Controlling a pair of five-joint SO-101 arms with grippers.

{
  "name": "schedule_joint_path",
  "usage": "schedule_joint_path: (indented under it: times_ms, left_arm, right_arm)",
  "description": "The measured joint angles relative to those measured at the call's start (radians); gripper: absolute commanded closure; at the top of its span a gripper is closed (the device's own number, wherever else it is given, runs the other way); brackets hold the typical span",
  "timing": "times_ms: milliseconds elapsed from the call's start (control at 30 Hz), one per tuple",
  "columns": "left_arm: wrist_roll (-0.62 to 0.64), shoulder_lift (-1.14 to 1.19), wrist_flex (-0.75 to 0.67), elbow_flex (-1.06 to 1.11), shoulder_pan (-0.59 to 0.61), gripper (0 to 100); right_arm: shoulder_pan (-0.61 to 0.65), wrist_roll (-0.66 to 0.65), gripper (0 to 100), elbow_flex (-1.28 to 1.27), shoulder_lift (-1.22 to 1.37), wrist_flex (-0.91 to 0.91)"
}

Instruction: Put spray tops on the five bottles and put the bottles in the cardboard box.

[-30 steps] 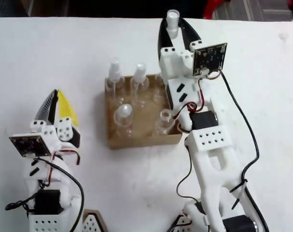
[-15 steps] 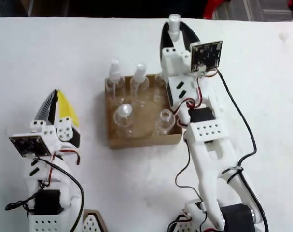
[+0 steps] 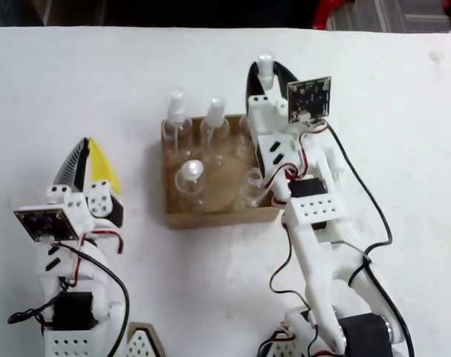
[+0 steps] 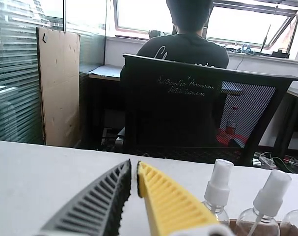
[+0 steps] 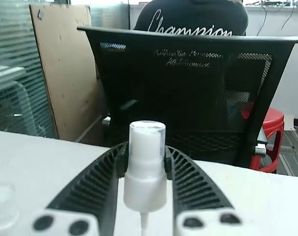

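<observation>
The right gripper is over the far right corner of the cardboard box, its black fingers clamped on a white spray top that stands upright between them. In the right wrist view the same spray top sits squeezed in the right gripper, with a thin tube hanging from its underside. The box lies at the middle of the white table. Along the box's far edge stand two topped bottles, and two more clear bottles sit in its near half. The left gripper rests toward the table's left edge, well apart from the box, its grey and yellow fingers almost together with nothing between them.
</observation>
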State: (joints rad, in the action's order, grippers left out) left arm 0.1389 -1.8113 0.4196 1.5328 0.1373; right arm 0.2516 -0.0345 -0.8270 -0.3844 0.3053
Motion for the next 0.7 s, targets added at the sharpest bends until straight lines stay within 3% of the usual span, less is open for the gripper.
schedule_joint_path:
  times_ms: [700]
  left_arm:
    - [0.000,0.000,0.000,0.000,0.000,97]
  right_arm:
    - [0.002,0.000,98.2,-0.103,0.184,0.338]
